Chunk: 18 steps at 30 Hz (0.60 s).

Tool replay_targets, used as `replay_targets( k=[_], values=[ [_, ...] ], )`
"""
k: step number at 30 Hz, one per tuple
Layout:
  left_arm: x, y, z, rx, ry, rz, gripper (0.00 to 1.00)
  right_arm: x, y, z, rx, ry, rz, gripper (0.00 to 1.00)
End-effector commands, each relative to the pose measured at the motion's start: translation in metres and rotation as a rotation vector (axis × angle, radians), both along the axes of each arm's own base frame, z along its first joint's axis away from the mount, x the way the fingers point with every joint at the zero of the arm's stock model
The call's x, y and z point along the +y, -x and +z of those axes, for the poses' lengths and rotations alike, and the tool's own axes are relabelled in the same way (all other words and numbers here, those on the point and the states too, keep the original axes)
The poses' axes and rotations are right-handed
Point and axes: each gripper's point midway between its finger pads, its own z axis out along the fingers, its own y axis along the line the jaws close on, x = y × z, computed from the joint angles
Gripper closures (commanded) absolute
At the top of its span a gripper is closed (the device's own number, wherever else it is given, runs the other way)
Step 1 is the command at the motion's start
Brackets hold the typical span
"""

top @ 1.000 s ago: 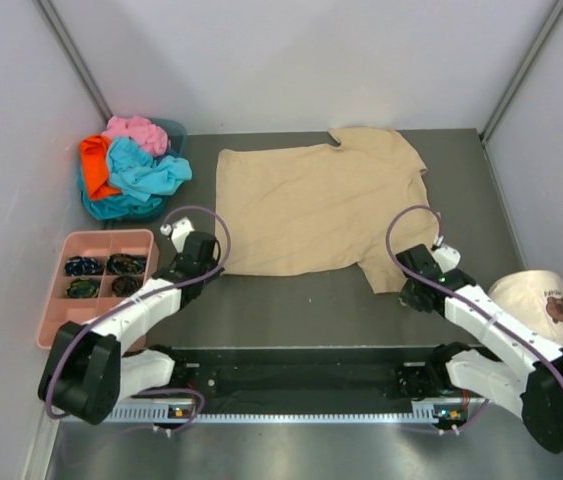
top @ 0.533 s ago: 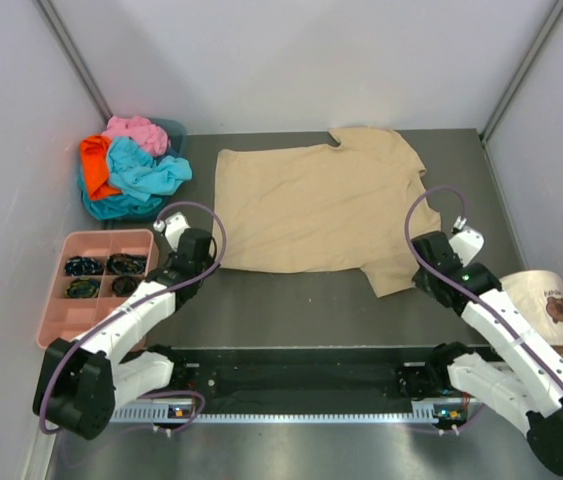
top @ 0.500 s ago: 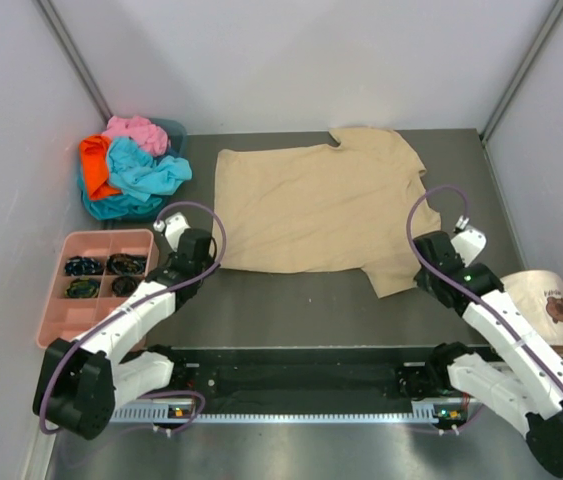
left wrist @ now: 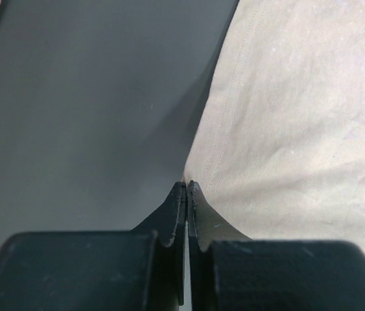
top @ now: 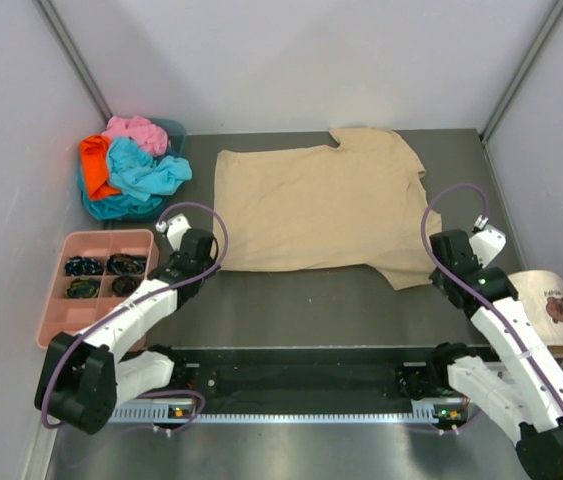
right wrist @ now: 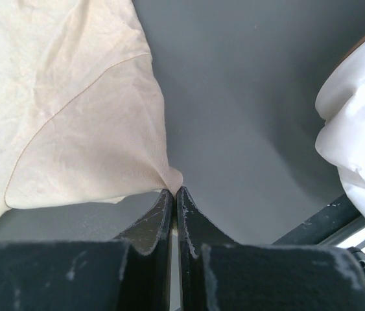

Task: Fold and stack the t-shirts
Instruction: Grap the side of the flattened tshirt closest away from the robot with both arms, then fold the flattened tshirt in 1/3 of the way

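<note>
From above, the large tan cotton t-shirt point(top: 321, 205) lies spread face-flat across the middle of the dark grey surface point(top: 301, 310). Its neck is toward the upper right of the frame and its hem runs down the left. The left claw point(top: 204, 258) sits at the shirt's lower-left hem corner. The right claw point(top: 443, 270) sits at the tip of the lower sleeve, right of centre. The heap of turquoise, orange and pink cotton shirts point(top: 131, 165) waits in the upper left, well apart. I judge this to be the smoothing-out before the first fold.

In the left wrist view, the left claw point(left wrist: 187, 188) is pressed together right at the stitched hem edge, with the shirt filling the right half of the frame. It looks to be pinching only a sliver of cloth. A slow, low pull would suit it, since a sharp tug could slip the hem free.

In the right wrist view, the right claw point(right wrist: 172, 192) is pinching the very corner of the sleeve. The fabric is drawn into a point at the tips, and creases fan out toward the upper left. To do this well, I would draw the two corners apart evenly, skimming just above the surface. I would stop once the creases flatten, so the body does not skew or drag off line.
</note>
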Motion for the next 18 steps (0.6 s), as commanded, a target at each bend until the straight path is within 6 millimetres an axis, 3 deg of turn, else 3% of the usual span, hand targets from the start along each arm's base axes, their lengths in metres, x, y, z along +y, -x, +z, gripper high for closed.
replay_targets(
  k=[1,7,14,18],
  values=[
    [0.004,-0.008,0.017,-0.041,-0.024,0.016,1.00,-0.004,-0.008,0.021,-0.058,0.013,-0.009,1.00],
    [0.008,-0.014,0.023,-0.071,-0.039,0.038,1.00,-0.001,-0.022,0.025,-0.087,0.005,-0.004,1.00],
    [0.007,-0.039,0.037,-0.125,-0.064,0.061,1.00,0.005,-0.058,0.042,-0.164,-0.002,0.005,1.00],
    [0.004,-0.057,0.040,-0.154,-0.065,0.073,1.00,0.004,-0.087,0.063,-0.233,0.009,0.001,1.00]
  ],
)
